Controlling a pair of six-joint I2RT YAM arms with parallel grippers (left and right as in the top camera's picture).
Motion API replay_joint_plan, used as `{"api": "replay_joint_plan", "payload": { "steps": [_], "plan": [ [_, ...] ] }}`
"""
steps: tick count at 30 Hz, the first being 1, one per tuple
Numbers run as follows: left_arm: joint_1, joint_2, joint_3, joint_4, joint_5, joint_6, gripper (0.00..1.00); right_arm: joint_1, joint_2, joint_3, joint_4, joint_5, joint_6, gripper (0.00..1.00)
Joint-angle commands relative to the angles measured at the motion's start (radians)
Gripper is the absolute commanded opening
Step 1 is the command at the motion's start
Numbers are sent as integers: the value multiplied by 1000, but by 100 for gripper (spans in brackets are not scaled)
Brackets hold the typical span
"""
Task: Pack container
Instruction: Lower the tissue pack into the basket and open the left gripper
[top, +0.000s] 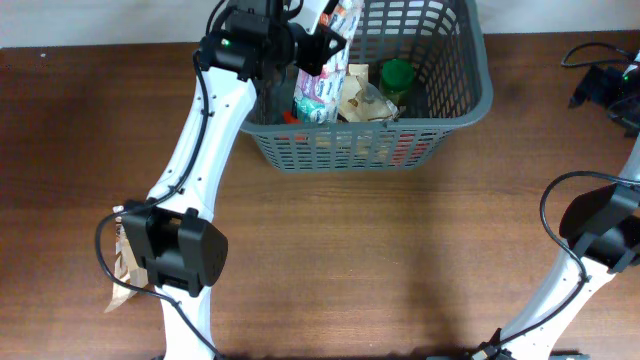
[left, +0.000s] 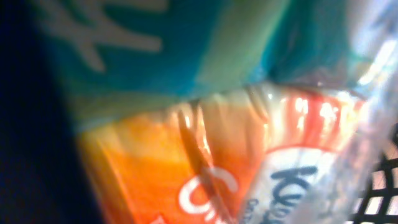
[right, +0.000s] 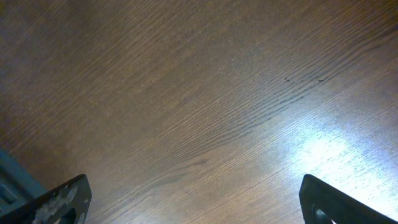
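The container, a grey lattice basket (top: 440, 125), stands at the back middle of the table; a bit of its lattice (left: 380, 190) shows in the left wrist view. My left gripper (top: 322, 42) hangs over the basket's left part, shut on a white and red packet (top: 341, 20). The left wrist view is filled by blurred orange wrapping (left: 186, 155) under teal wrapping (left: 149, 43), very close; its fingers are hidden. My right gripper (right: 196, 208) is open over bare wood at the far right, with nothing between its fingers.
Inside the basket lie a clear bag (top: 366, 100) and a green-lidded jar (top: 397, 75). A brown paper bag (top: 125, 265) sits by the left arm's base. Black cables (top: 590, 55) lie at the back right.
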Motion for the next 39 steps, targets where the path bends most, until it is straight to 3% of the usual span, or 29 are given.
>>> {"api": "replay_joint_plan", "payload": {
  "steps": [1, 17, 20, 22, 24, 25, 27, 30, 32, 39],
  "plan": [
    [2, -25, -63, 37, 15, 8, 2, 0, -5, -4, 0, 16, 5, 98],
    [2, -10, -170, 39, -38, 9, 5, 0, -5, -4, 0, 16, 5, 99],
    [2, -10, -185, 40, -42, 9, 10, 0, -5, -4, 0, 16, 5, 99],
    [2, -10, -193, 40, -55, 9, 29, 0, -5, -4, 0, 16, 5, 99],
    [2, -10, -193, 40, -60, 9, 36, 0, -5, -4, 0, 16, 5, 99],
    [3, -10, -193, 40, -60, 9, 47, 0, -5, -4, 0, 16, 5, 99],
    [2, -10, -193, 40, -60, 8, 77, 0, -5, -4, 0, 16, 5, 99],
    [2, -10, -189, 39, -60, 7, 93, 0, -5, -4, 0, 16, 5, 99],
    [5, -10, -176, 38, -56, -3, 98, 0, -5, -4, 0, 16, 5, 99],
    [32, -56, -45, -13, -49, -21, 100, 0, -5, -4, 0, 16, 5, 99]
  ]
}}
